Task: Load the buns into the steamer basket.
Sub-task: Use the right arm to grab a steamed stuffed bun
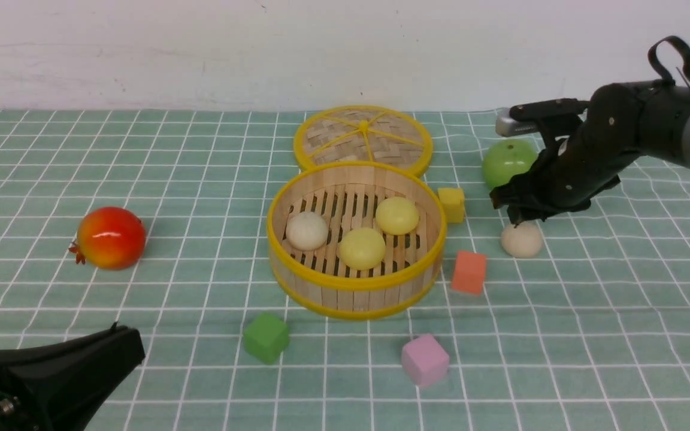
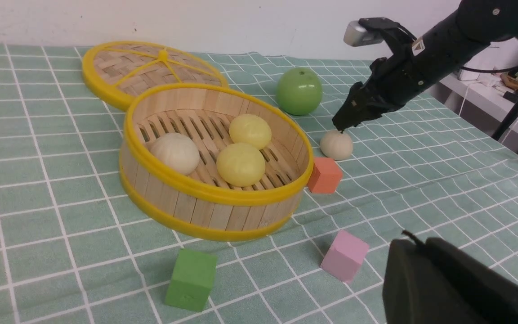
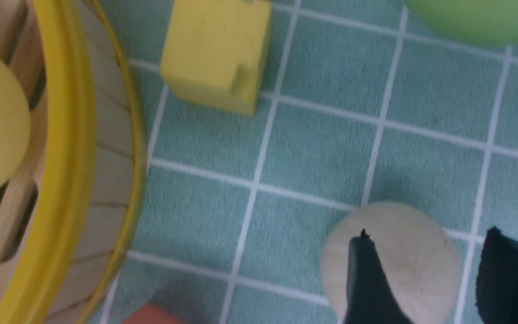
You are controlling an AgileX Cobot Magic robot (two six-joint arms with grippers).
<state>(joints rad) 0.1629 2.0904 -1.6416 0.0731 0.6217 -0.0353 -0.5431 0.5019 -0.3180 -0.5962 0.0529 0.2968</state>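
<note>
The steamer basket (image 1: 354,284) stands mid-table and holds three buns: a cream one (image 1: 306,230) and two pale yellow ones (image 1: 397,215) (image 1: 362,248). The fourth bun (image 1: 521,239), cream, lies on the cloth to the basket's right. My right gripper (image 1: 516,218) is open and empty just above this bun. In the right wrist view the bun (image 3: 412,252) shows under the right gripper (image 3: 430,243), one finger over it and the other off its side. My left gripper (image 1: 120,344) is shut and empty at the near left, also seen in its wrist view (image 2: 409,240).
The woven lid (image 1: 363,137) lies behind the basket. A green apple (image 1: 508,161) sits just behind my right gripper. A yellow cube (image 1: 451,203) and an orange cube (image 1: 469,272) lie between basket and bun. A green cube (image 1: 266,337) and pink cube (image 1: 424,359) lie nearer, and a red fruit (image 1: 111,237) lies left of the basket.
</note>
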